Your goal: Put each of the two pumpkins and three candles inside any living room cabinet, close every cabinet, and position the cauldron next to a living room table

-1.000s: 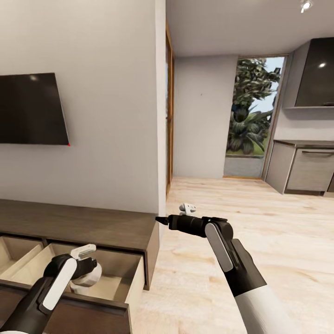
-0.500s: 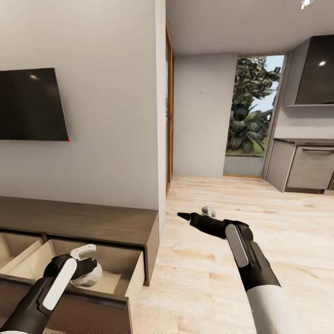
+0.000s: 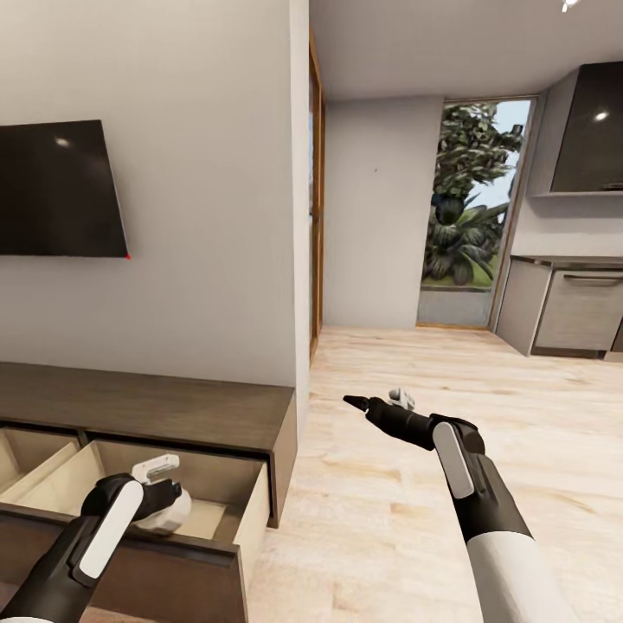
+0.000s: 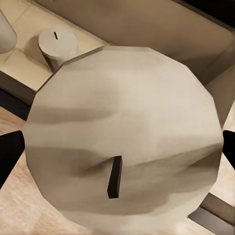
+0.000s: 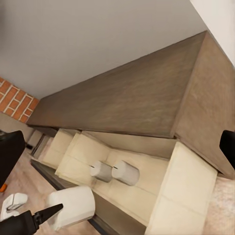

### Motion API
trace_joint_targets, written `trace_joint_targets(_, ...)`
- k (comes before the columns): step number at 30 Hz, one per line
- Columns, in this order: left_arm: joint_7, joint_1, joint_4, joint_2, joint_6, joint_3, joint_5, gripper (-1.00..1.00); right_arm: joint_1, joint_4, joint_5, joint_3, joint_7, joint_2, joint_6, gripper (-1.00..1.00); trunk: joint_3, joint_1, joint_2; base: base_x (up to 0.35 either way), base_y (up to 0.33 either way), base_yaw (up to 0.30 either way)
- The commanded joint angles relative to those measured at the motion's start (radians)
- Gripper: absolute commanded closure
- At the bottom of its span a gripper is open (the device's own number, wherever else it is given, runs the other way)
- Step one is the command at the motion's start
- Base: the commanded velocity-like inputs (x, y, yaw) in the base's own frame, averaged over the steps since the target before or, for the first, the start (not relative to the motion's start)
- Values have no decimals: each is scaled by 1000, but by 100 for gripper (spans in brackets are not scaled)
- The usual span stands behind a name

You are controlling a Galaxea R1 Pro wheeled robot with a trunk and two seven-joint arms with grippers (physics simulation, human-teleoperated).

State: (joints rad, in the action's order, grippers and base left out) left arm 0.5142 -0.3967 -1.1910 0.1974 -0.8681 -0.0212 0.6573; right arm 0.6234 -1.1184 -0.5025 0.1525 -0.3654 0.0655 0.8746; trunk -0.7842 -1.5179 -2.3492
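My left gripper [image 3: 158,495] is shut on a cream-white candle [image 3: 170,514] and holds it over the open drawer [image 3: 227,495] of the dark brown cabinet [image 3: 173,411]. In the left wrist view this candle [image 4: 122,132] is seen close up, wick toward the camera. Two more candles [image 5: 101,171] [image 5: 126,172] lie inside the same pale drawer; the held candle [image 5: 73,205] hangs in front of them. My right gripper [image 3: 374,400] is open over the floor to the right of the cabinet, its fingertips [image 5: 10,152] wide apart with nothing between them. Pumpkins, cauldron and table are out of view.
A second drawer [image 3: 26,450] stands open to the left. A dark TV [image 3: 56,190] hangs above the cabinet. A wall corner [image 3: 300,260] ends beside it. Light wood floor [image 3: 519,415] runs right to grey kitchen units [image 3: 575,311] and a glass door [image 3: 467,216].
My right arm has swung to the right, away from the cabinet's end. The head view has shifted slightly. The left gripper still holds the candle over the drawer.
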Motion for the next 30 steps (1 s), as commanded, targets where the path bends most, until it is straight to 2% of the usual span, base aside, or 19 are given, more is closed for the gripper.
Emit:
trace_joint_targets(1,8,-1,-3,1,-2,-2,10,100,1,0,6,4,-6,2,6,-100,-1,0,-1,0,0,0)
trace_joint_targets(30,0,-1,-2,0,-3,-3,10,100,1,28,13,4,2,2,6,-100,-1,0,-1,146,0,0)
